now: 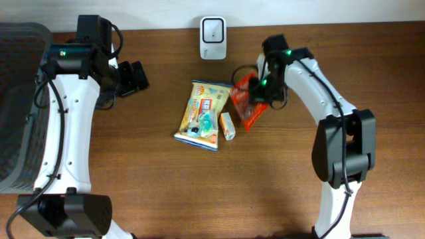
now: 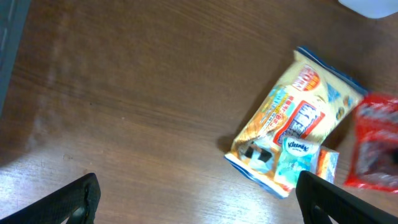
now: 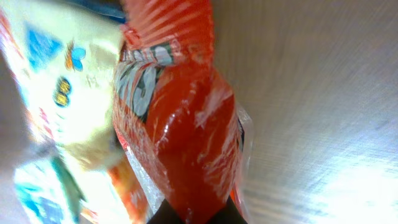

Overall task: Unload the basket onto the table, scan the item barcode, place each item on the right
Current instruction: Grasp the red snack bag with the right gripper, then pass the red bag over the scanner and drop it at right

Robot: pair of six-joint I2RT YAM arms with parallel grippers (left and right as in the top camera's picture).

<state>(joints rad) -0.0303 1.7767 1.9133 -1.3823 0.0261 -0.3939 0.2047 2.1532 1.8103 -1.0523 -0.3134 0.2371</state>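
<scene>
A red snack packet (image 1: 247, 99) lies tilted right of the table's middle, and my right gripper (image 1: 260, 93) is shut on it. In the right wrist view the red packet (image 3: 186, 124) fills the centre, pinched at the bottom between my right gripper (image 3: 198, 214). A yellow snack bag (image 1: 201, 113) lies at the table's middle, with a small packet (image 1: 228, 125) beside it. A white barcode scanner (image 1: 213, 38) stands at the back edge. My left gripper (image 1: 136, 76) hovers open over bare wood to the left. In the left wrist view the yellow bag (image 2: 292, 121) lies beyond my left gripper (image 2: 199, 199).
A dark mesh basket (image 1: 20, 106) sits at the left edge of the table. The wooden table (image 1: 166, 186) stretches bare toward the front. The scanner's corner (image 2: 373, 6) shows at the top right of the left wrist view.
</scene>
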